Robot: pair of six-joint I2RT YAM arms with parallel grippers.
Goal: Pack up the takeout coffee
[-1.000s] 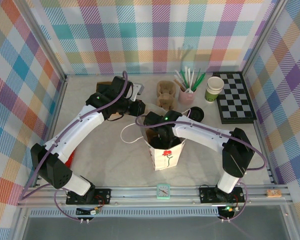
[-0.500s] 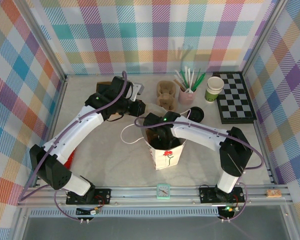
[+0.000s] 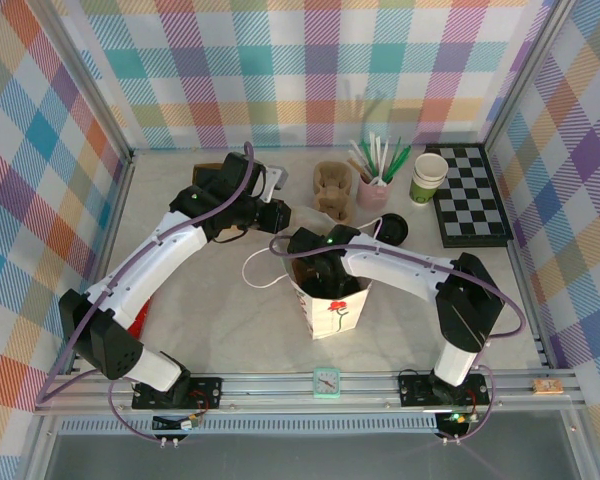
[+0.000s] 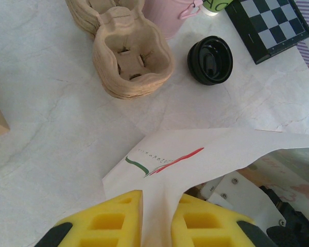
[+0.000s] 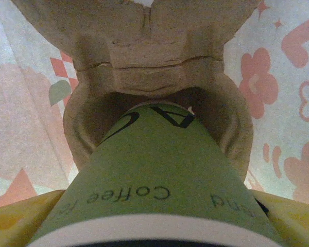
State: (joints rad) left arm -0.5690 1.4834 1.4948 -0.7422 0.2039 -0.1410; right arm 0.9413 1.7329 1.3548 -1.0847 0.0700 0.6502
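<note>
The left arm (image 3: 170, 245) and right arm (image 3: 405, 268) are white with black joints, each trailing a purple cable (image 3: 248, 175). The left end effector (image 4: 157, 216) has yellow fingers (image 4: 113, 218)

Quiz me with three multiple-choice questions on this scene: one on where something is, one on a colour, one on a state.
1. Where is the takeout coffee?
A) on the checkerboard
B) inside the paper bag
C) on the floor

2. What colour is the cup holding straws?
A) pink
B) blue
C) black

3. What is the left gripper doing?
A) hanging wide open
B) pinching the bag's edge
C) gripping a straw

Answers:
1 B: the right wrist view shows flower-printed bag walls on both sides of it.
2 A: the overhead view shows it pink.
3 B: white bag paper is clamped between its yellow fingers.
</note>
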